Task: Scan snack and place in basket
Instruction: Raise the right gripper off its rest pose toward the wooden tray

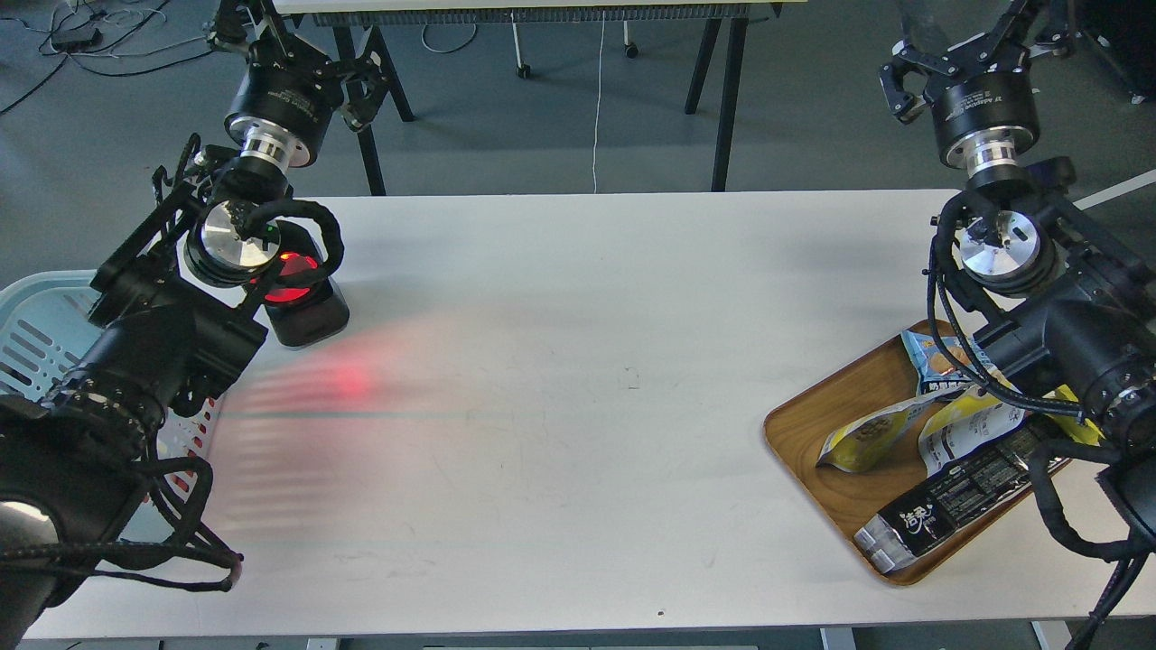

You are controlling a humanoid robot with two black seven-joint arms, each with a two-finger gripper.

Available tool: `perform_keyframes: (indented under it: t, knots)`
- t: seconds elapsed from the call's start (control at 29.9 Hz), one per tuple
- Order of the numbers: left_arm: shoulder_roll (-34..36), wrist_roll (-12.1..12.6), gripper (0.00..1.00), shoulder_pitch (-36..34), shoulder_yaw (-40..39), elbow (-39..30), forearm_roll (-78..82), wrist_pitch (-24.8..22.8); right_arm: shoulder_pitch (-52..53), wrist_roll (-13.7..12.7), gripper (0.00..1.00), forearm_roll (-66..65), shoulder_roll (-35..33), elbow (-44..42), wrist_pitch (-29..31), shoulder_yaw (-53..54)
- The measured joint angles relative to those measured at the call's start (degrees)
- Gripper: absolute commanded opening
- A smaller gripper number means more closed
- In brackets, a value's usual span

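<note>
Two snack pouches lie on the brown wooden tray (804,433) at the right. One snack (865,440) shows its yellow front with beans. The other (966,431) shows a white-grey printed back, partly under my right arm. The pale blue basket (36,329) sits at the left table edge, largely hidden by my left arm. My left gripper (293,45) is raised past the table's far left corner, open and empty. My right gripper (980,41) hangs high beyond the far right corner, also open and empty, well above the tray.
A black scanner (302,298) with a glowing red window stands at the left, behind my left wrist, and throws red light onto the white table (578,379). A blue packet (930,357) and a long black bar packet (957,506) share the tray. Table legs stand behind.
</note>
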Motion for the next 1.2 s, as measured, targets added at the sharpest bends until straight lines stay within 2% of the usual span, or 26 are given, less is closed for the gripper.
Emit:
perform_keyframes:
  t: [0.4, 0.73, 0.97, 1.2]
  knots:
    - [0.3, 0.2, 1.00, -0.1, 0.1, 0.3, -0.1, 1.2, 0.7, 0.5, 0.99, -0.7, -2.9, 7.2, 3.1, -2.6]
    - [1.0, -0.1, 1.00, -1.6, 1.2, 0.0, 0.4, 2.5, 14.7, 0.8, 0.99, -1.3, -12.9, 15.0, 3.3, -24.5]
    - [1.3, -0.2, 1.00, -1.7, 1.2, -0.3, 0.5, 2.0, 30.2, 0.8, 0.99, -10.8, -20.1, 31.0, 3.3, -45.3]
    - [1.4, -0.2, 1.00, -1.6, 1.2, -0.4, 0.5, 1.8, 45.4, 0.8, 0.99, -38.2, -23.3, 50.6, 2.4, -64.2]
